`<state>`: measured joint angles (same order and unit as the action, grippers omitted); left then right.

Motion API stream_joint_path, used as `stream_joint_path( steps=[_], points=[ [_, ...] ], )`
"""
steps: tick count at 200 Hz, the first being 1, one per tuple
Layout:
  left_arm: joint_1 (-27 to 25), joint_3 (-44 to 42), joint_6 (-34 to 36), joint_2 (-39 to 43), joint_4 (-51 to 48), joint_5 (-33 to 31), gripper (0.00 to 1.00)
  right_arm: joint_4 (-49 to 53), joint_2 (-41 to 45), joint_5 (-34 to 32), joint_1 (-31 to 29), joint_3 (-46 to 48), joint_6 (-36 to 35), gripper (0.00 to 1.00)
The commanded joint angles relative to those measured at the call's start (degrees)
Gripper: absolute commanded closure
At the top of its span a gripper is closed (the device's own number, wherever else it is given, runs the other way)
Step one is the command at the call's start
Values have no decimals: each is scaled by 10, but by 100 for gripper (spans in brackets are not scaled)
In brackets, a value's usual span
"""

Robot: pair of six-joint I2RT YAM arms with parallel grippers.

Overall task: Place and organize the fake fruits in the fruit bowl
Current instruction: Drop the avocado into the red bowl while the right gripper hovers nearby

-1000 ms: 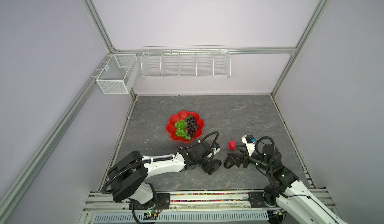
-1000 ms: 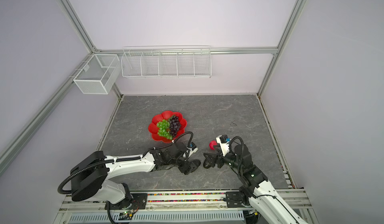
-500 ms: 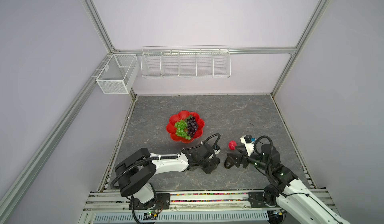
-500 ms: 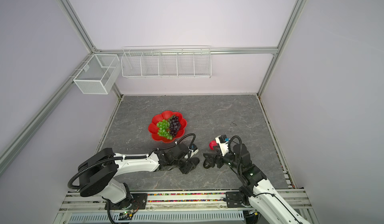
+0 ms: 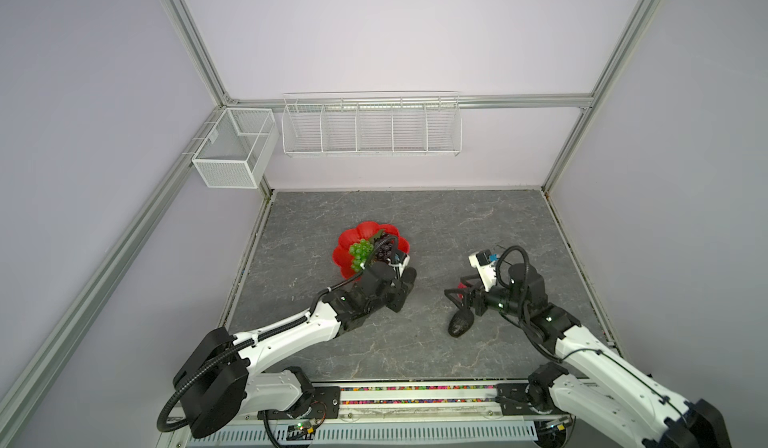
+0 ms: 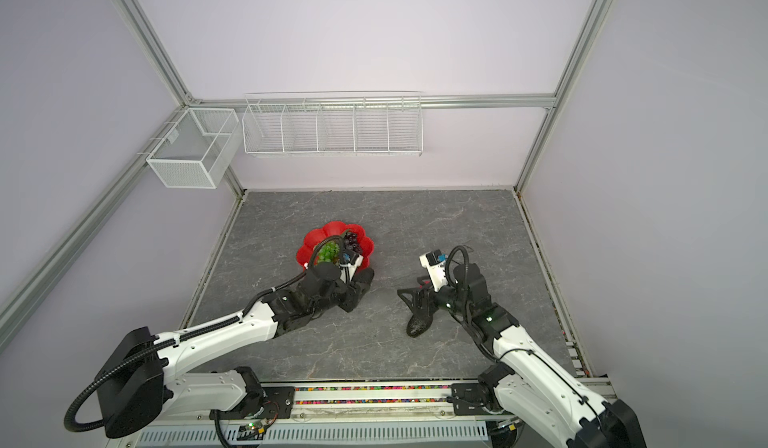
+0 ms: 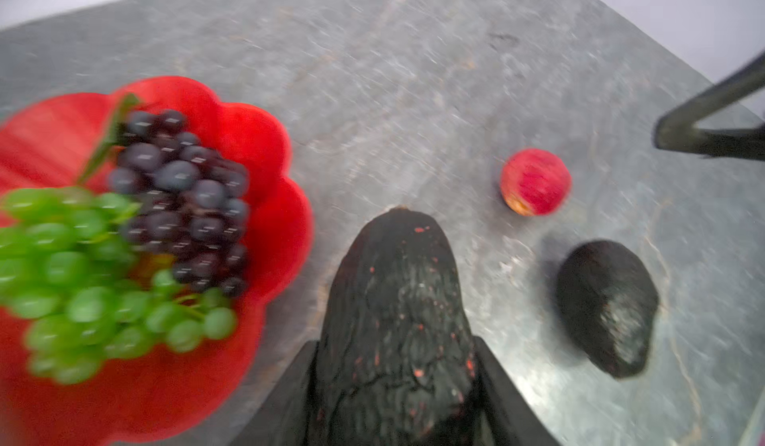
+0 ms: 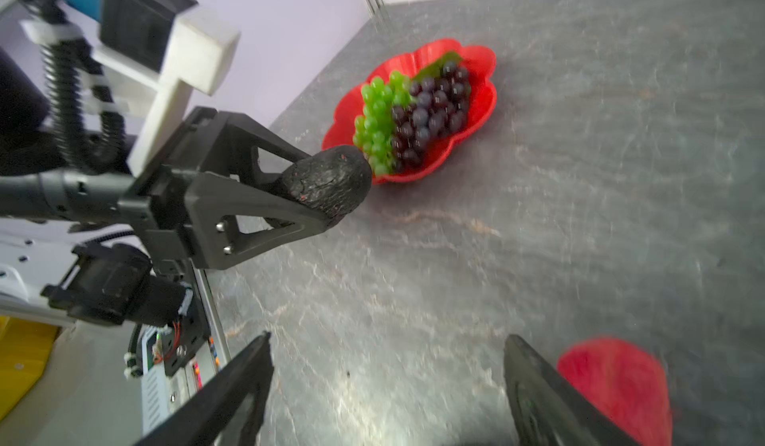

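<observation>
Left end effector point(image 8: 327, 191) clamped on avocado point(image 7: 393, 299), poised just beside front rim of bowl point(image 5: 365, 229). Bowl sits left of centre on surface point(image 5: 457, 225). Green grapes point(image 5: 360, 250) and purple grapes point(image 5: 384, 248) lie side by side inside it. Right end effector point(image 8: 388, 338) spread wide, holding nothing, low over right half of surface. Red fruit point(image 7: 535, 182) lies just outside one of its fingers. Second avocado point(image 5: 460, 323) rests nearby, closer to front edge. Both lie well apart from bowl. Wrist views blurred.
</observation>
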<state>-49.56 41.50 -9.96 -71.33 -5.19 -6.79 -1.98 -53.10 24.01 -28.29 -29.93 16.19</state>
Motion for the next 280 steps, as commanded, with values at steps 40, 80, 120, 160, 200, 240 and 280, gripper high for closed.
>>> stream_joint_path(
  steps=[40, 80, 120, 160, 200, 240, 280],
  points=[
    [114, 69, -34, -48, -67, -91, 59, -138, -242, 15, -13, -78, 65, 12],
    [128, 71, -62, -91, -79, -120, 59, -147, -240, -20, -59, -52, -47, 12],
    [128, 77, -59, -142, -55, -119, 59, -171, -204, -32, -96, -17, -111, 12],
    [128, 92, -66, -180, -37, -118, 59, -174, -198, -33, -102, -17, -114, 12],
    [128, 128, -70, -224, -55, -125, 55, -180, -164, -49, -102, 2, -113, 12],
    [128, 139, -64, -203, -72, -122, 35, -172, -157, -45, -102, 0, -111, 12],
    [128, 127, -66, -161, -72, -104, 30, -165, -143, -37, -101, 2, -98, 12]
  ],
)
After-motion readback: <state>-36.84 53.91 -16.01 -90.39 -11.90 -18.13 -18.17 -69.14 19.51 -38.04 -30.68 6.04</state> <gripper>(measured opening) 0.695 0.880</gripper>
